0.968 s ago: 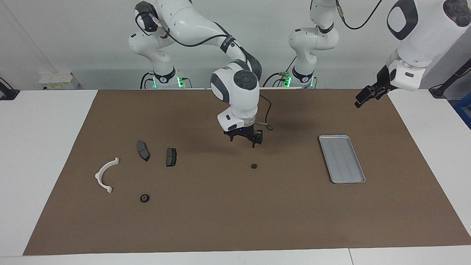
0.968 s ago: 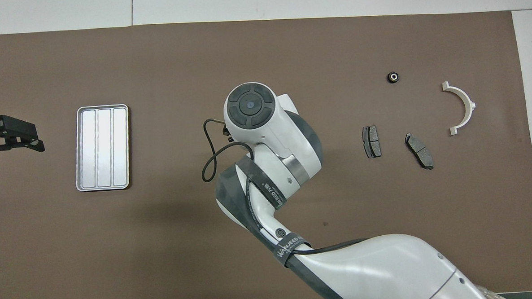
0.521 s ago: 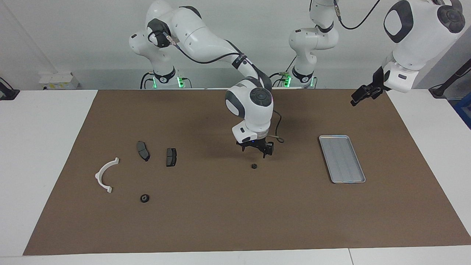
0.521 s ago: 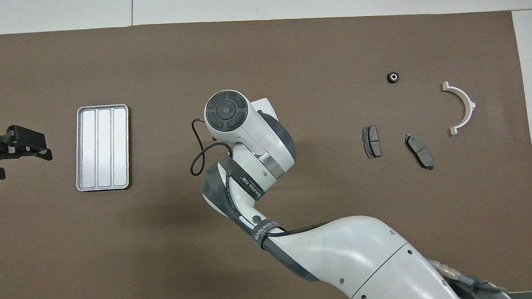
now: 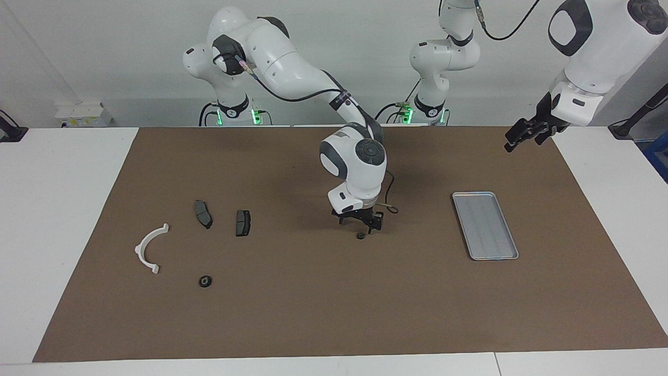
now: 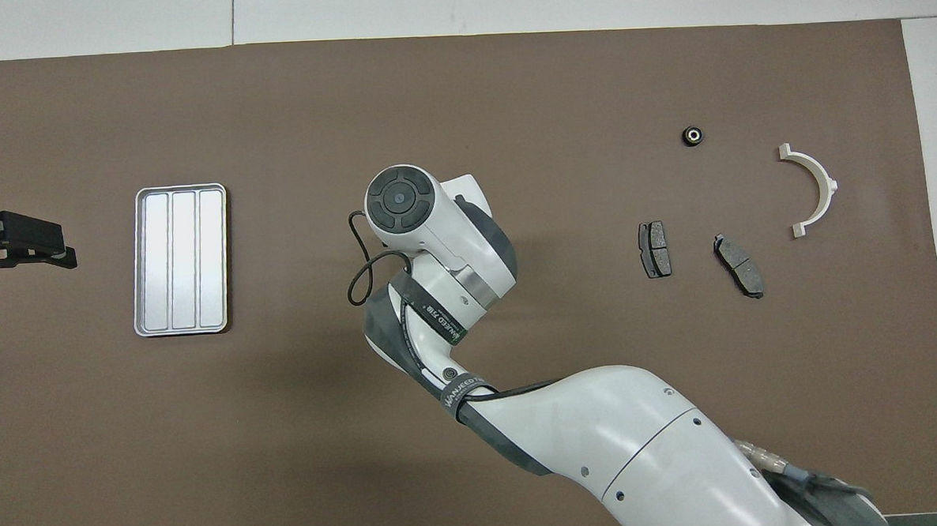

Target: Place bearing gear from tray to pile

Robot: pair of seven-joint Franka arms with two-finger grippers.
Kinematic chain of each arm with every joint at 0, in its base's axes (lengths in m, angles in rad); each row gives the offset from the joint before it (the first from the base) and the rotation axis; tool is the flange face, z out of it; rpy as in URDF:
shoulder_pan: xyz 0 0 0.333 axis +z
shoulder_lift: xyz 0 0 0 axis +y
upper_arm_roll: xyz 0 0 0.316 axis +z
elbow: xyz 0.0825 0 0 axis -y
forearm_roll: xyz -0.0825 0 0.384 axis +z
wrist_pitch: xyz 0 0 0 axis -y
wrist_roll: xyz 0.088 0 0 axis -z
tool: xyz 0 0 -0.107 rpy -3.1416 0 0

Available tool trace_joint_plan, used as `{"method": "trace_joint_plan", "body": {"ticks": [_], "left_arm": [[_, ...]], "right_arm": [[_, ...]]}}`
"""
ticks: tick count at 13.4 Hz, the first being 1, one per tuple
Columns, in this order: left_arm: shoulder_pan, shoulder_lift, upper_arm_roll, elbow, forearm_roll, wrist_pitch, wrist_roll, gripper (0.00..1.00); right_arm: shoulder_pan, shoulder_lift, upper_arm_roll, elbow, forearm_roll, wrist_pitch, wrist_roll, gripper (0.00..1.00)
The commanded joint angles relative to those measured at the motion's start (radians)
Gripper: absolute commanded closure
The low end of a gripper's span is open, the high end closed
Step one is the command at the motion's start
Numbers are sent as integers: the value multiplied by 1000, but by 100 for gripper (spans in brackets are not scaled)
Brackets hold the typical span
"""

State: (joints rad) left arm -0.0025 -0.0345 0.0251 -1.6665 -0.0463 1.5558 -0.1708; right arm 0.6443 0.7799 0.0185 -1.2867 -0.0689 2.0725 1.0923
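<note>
A small black bearing gear (image 5: 360, 236) lies on the brown mat, between the tray and the pile. My right gripper (image 5: 360, 226) hangs open just above it, fingers pointing down and apart from it. In the overhead view the right wrist (image 6: 401, 199) hides both the gear and the fingers. The silver tray (image 5: 485, 224) (image 6: 180, 260) has nothing in it. The pile holds a white curved bracket (image 5: 148, 248) (image 6: 813, 189) and two dark brake pads (image 5: 202, 214) (image 5: 242, 223). A second black gear (image 5: 205, 281) (image 6: 693, 135) lies beside them. My left gripper (image 5: 514, 145) waits open, raised.
The brown mat (image 5: 313, 313) covers most of the white table. The left gripper (image 6: 30, 270) hangs over the mat's edge at the left arm's end, beside the tray. The right arm (image 6: 603, 439) stretches low over the mat's middle.
My right gripper has moved toward the left arm's end of the table and come down to just over the small gear. The left gripper shifted slightly.
</note>
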Motion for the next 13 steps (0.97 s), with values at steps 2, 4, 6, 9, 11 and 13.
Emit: {"method": "trace_joint_plan", "body": {"ticks": [2, 4, 6, 9, 11, 13], "left_arm": [[16, -39, -19, -24, 9, -22, 22, 0], [16, -41, -20, -24, 9, -22, 43, 0], [15, -39, -17, -24, 9, -19, 34, 0], [13, -39, -16, -24, 9, -11, 33, 0], [3, -39, -17, -24, 9, -11, 33, 0], [-5, -36, -20, -19, 9, -10, 31, 0]], "right_arm": [[-11, 56, 9, 79, -20, 1, 12, 0], [-14, 70, 8, 113, -20, -12, 11, 1], [-17, 74, 3, 122, -20, -11, 9, 3], [-18, 79, 3, 119, -17, 1, 12, 5], [-6, 91, 3, 118, -15, 4, 17, 8], [-2, 93, 3, 118, -15, 1, 18, 13]]}}
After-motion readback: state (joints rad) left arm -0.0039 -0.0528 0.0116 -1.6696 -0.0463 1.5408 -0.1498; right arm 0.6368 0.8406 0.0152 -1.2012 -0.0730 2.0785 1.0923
